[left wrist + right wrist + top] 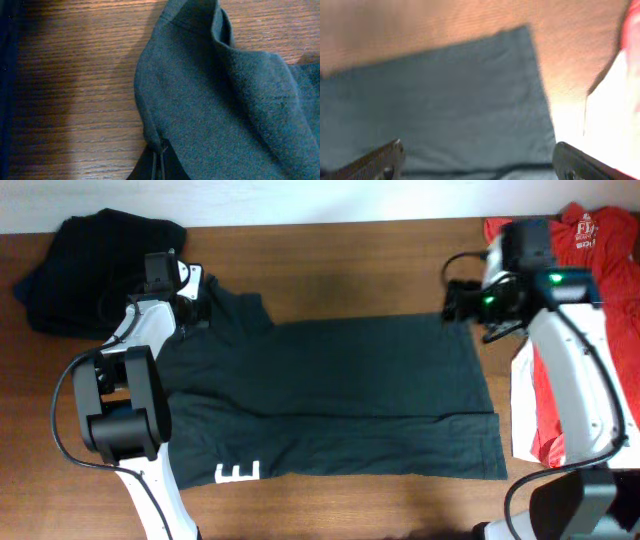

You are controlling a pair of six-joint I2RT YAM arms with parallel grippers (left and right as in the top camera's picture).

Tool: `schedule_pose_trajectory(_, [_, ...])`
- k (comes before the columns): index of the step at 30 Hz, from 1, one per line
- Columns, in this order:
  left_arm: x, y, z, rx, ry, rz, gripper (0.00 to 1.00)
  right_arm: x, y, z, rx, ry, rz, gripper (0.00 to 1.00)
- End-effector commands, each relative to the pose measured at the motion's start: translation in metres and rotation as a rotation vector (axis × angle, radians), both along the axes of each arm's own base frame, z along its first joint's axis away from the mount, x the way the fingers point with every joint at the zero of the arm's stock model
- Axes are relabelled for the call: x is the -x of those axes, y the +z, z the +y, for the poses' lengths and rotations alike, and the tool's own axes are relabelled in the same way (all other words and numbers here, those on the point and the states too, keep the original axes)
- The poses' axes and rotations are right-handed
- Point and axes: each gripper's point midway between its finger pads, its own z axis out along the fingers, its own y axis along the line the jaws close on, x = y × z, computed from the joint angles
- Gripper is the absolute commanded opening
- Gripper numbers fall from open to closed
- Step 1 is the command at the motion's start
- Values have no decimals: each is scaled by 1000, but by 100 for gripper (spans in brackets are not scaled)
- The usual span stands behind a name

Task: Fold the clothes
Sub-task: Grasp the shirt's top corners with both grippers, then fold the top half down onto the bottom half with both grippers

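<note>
The long black-green garment (330,395) lies spread flat across the table, a white block letter (238,472) showing at its front left edge. My left gripper (190,298) is shut on the garment's far left corner; in the left wrist view the fingers (159,162) pinch the cloth's edge (215,100). My right gripper (458,302) is open above the garment's far right corner; in the right wrist view its fingers (477,160) straddle the cloth (445,100) without touching it.
A pile of black pieces (85,260) lies at the far left corner. A red T-shirt (590,235) and a white piece (522,395) lie at the right edge, under my right arm. Bare wood (340,250) runs along the back.
</note>
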Motion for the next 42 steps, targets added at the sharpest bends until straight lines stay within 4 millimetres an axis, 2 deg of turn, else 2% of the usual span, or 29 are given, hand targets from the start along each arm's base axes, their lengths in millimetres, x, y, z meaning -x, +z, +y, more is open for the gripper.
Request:
schedule_pose_trajectory(1, [10, -28, 10, -30, 17, 66, 1, -27, 3, -23, 31, -14, -82, 93])
schedule_pose_trajectory(2, [10, -28, 9, -27, 22, 66, 1, -41, -9, -27, 54, -10, -88, 93])
schedule_pose_trajectory(4, [11, -29, 9, -27, 22, 70, 1, -68, -50, -29, 50, -8, -62, 92])
schedule_pose_trajectory(6, [13, -29, 9, -26, 22, 77, 1, -78, -92, -29, 45, -6, 4, 90])
schedule_pose_trajectory(8, [13, -30, 9, -26, 22, 77, 1, -89, -133, -33, 53, -11, 47, 82])
schedule_pose_trajectory(11, [12, -29, 9, -27, 22, 72, 1, -91, -179, -33, 51, -3, 110, 82])
schedule_pose_trajectory(12, [12, -29, 9, -27, 22, 73, 1, -91, -192, -33, 56, 4, 131, 82])
schedule_pose_trajectory(15, [11, -29, 9, -27, 22, 71, 1, -90, -209, -35, 61, 2, 155, 78])
schedule_pose_trajectory(16, [11, -29, 9, -27, 22, 69, 1, -92, -209, -35, 62, 2, 148, 75])
schedule_pose_trajectory(17, [11, -29, 9, -27, 22, 69, 1, -92, -209, -35, 61, 1, 146, 59])
schedule_pose_trajectory(18, [11, -29, 9, -27, 22, 69, 1, -92, -209, -35, 61, -2, 147, 35])
schedule_pose_trajectory(19, [11, -29, 9, -27, 22, 69, 0, -91, -209, -35, 64, -3, 150, 18])
schedule_pose_trajectory(20, [11, -29, 9, -27, 21, 69, 0, -91, -209, -36, 64, -3, 151, 8])
schedule_pose_trajectory(21, [11, -29, 8, -27, 19, 69, 0, -89, -209, -38, 75, -8, 158, 4])
schedule_pose_trajectory(22, [11, -26, 6, -27, 16, 69, 1, -86, -207, -44, 108, -22, 177, 4])
schedule_pose_trajectory(24, [12, 0, 2, -15, 34, 52, 0, -86, -188, -55, 158, -42, 202, 4])
schedule_pose_trajectory(27, [25, 65, -11, -1, 28, 12, 0, -91, -147, -55, 144, -72, 214, 4])
schedule_pose_trajectory(28, [30, 80, -12, 2, 34, 3, 1, -90, -136, -55, 144, -72, 224, 4])
schedule_pose_trajectory(29, [40, 105, -11, 24, 74, -9, 1, -83, -127, -56, 136, -96, 252, 4])
schedule_pose_trajectory(31, [62, 137, -7, 43, 113, -5, 0, -64, -115, -66, 109, -160, 323, 4])
schedule_pose_trajectory(32, [72, 143, -6, 47, 117, 11, 1, -59, -113, -69, 106, -168, 344, 4])
schedule_pose_trajectory(33, [90, 147, -4, 52, 125, 58, 0, -46, -109, -76, 101, -182, 392, 4])
schedule_pose_trajectory(38, [156, 129, 9, 71, 193, 324, 0, 7, -103, -94, 69, -230, 584, 4])
schedule_pose_trajectory(42, [192, 125, 25, 97, 256, 459, 0, 37, -90, -85, -30, -239, 682, 4])
